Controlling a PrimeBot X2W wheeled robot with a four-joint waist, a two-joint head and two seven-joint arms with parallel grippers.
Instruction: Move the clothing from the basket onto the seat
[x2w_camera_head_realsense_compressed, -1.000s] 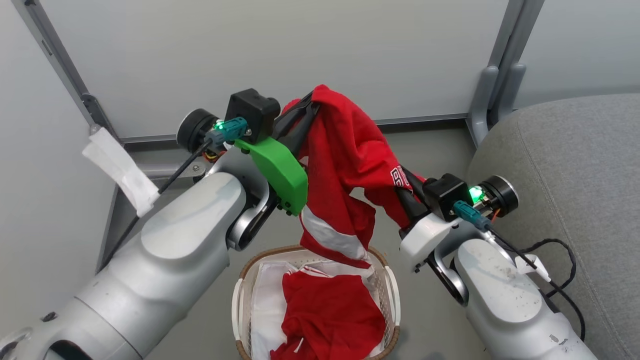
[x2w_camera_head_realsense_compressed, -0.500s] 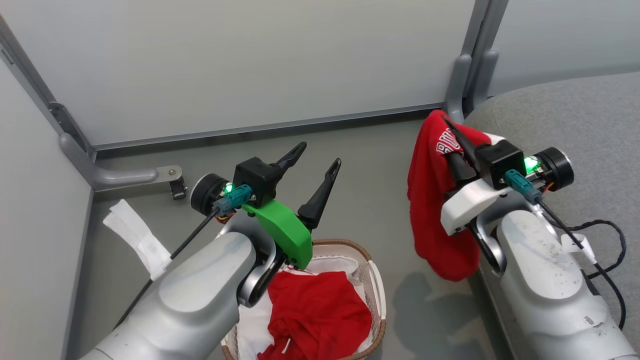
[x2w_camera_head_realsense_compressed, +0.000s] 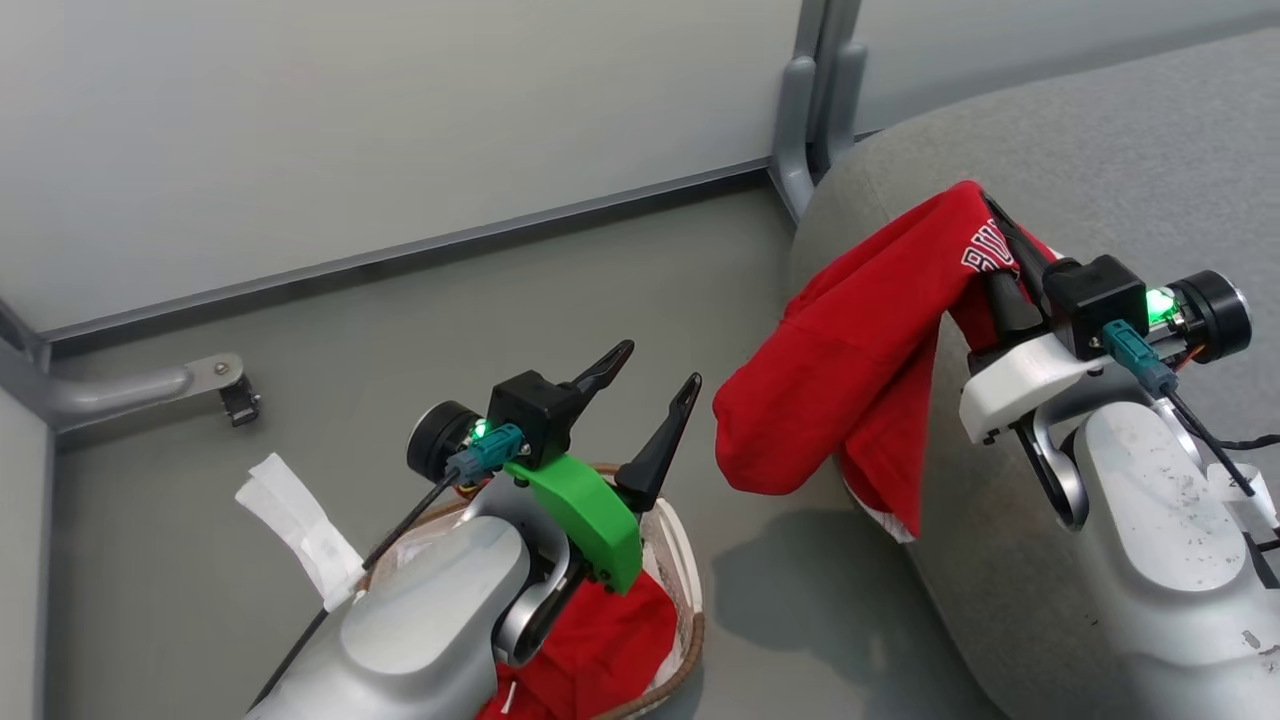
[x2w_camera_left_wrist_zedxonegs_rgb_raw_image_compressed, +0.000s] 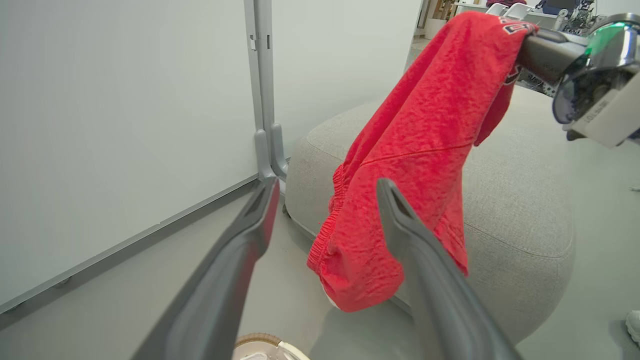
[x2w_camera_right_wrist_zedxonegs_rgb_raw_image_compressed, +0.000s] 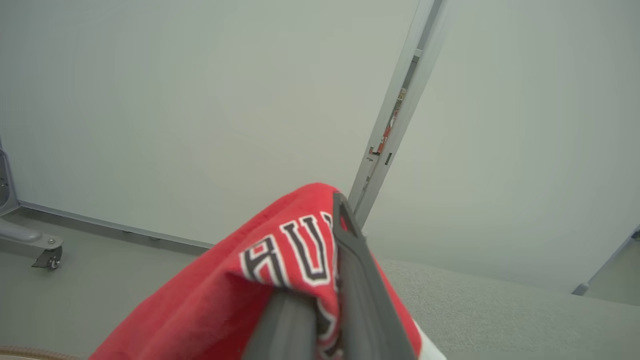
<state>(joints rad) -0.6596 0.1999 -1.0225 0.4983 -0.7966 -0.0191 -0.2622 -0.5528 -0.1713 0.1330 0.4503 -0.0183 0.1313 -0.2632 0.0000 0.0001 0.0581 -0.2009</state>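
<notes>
The right gripper (x2w_camera_head_realsense_compressed: 992, 215) was clamped on a red garment (x2w_camera_head_realsense_compressed: 850, 370) hanging against the seat (x2w_camera_head_realsense_compressed: 1100, 150) edge. Left of the seat, the left gripper (x2w_camera_head_realsense_compressed: 658, 365) hovered, fingers spread and empty.

My left forearm (x2w_camera_head_realsense_compressed: 430, 640) and right forearm (x2w_camera_head_realsense_compressed: 1160, 520) are silver-grey shells, the right one speckled, perhaps scuffed. A green cover (x2w_camera_head_realsense_compressed: 585, 505) caps the left wrist, a white cover (x2w_camera_head_realsense_compressed: 1010, 385) the right. Teal plugs (x2w_camera_head_realsense_compressed: 492, 450) feed black cables (x2w_camera_head_realsense_compressed: 405, 522). The left claw (x2w_camera_head_realsense_compressed: 658, 364) is black and long-fingered.

Left arm (x2w_camera_head_realsense_compressed: 430, 640) sits low, wrist angled up, jaws spread wide with nothing between them. Right arm (x2w_camera_head_realsense_compressed: 1160, 520) reaches forward and up, jaws clamped on the red clothing (x2w_camera_head_realsense_compressed: 850, 370).
</notes>
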